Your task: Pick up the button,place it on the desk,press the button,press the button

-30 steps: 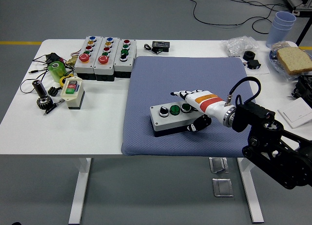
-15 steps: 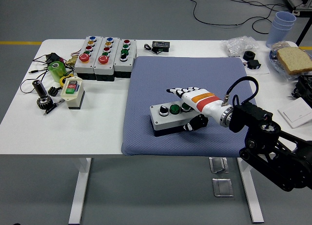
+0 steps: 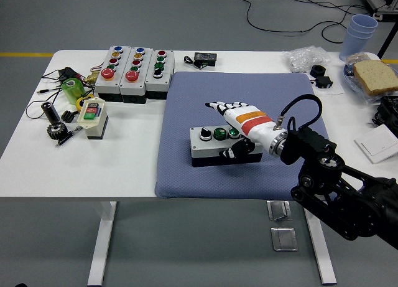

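Observation:
A grey button box (image 3: 207,147) with one black knob and two green buttons on top lies on the blue mat (image 3: 205,91), near its middle. My right hand (image 3: 231,131), in a white glove with an orange band, is shut on the box's right end. Its fingers (image 3: 219,106) reach over the top behind the buttons, and the thumb presses on the front face. The black right arm (image 3: 329,181) comes in from the lower right. Whether the box is lifted off the mat or resting on it cannot be told.
Three larger button boxes (image 3: 134,72) stand at the table's back left, with a small beige switch box (image 3: 92,117), a green object (image 3: 73,88) and tools beside them. Blue cups (image 3: 360,32), bread on a plate (image 3: 375,75) and a plastic bag (image 3: 306,56) sit at the back right.
My right hand has moved left and a little away from me with the button box in it. The box now lies more level and square to the mat's front edge.

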`<state>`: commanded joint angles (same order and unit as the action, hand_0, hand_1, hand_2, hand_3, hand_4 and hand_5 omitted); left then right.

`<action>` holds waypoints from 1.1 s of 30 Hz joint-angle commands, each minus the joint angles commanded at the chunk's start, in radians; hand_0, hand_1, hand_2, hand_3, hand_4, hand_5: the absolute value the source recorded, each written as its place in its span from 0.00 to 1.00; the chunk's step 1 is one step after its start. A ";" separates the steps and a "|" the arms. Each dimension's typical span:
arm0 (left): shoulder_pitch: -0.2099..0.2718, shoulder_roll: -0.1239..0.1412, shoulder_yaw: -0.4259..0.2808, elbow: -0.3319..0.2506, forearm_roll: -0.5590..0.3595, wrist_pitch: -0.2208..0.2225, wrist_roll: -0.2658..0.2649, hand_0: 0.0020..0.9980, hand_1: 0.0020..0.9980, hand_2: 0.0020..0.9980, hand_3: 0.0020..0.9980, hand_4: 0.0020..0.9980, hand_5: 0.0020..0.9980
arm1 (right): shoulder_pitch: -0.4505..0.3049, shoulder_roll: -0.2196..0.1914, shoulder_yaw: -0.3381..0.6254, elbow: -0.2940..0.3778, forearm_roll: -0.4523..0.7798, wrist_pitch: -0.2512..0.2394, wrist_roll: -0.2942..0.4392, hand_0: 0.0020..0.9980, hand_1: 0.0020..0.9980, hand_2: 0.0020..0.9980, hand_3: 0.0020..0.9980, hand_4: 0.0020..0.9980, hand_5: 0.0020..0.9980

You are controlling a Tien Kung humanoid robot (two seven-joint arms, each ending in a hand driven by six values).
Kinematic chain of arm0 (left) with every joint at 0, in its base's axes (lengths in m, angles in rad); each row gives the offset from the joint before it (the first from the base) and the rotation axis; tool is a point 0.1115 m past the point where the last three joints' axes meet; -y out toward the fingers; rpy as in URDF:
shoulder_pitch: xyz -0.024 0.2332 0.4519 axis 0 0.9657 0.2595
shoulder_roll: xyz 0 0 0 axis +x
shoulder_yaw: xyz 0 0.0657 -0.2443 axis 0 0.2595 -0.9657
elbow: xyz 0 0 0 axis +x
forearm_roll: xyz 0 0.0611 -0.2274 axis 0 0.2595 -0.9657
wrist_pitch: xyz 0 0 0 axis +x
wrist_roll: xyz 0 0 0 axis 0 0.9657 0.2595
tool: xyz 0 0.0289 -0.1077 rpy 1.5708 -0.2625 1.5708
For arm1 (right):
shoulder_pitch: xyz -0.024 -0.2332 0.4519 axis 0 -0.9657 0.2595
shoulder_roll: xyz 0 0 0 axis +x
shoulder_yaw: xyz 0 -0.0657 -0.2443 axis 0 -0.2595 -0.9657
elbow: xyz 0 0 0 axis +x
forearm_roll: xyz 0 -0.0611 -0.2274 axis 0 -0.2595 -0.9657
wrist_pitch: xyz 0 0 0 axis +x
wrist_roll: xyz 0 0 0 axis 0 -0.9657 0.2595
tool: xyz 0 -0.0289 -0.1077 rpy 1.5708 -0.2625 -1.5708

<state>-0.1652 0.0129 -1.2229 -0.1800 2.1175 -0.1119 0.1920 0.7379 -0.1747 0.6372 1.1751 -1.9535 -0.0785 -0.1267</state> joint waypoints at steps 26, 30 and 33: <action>-0.004 0.003 -0.005 0.000 0.007 0.002 0.003 0.65 0.63 0.63 0.55 0.32 0.86 | -0.098 -0.110 0.140 0.198 0.011 -0.016 -0.037 0.93 0.83 0.96 1.00 0.94 0.15; -0.004 0.004 -0.006 0.000 0.009 0.003 0.004 0.65 0.63 0.63 0.55 0.32 0.86 | -0.131 -0.152 0.158 0.250 -0.003 -0.040 -0.077 0.43 0.27 0.48 0.82 0.86 0.21; -0.004 0.004 -0.006 0.000 0.010 0.004 0.005 0.65 0.63 0.63 0.55 0.32 0.86 | -0.156 -0.174 0.164 0.262 0.017 -0.062 -0.081 0.43 0.27 0.48 0.82 0.86 0.21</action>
<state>-0.1696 0.0167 -1.2287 -0.1800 2.1277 -0.1076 0.1972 0.5820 -0.3485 0.8012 1.4368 -1.9362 -0.1406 -0.2075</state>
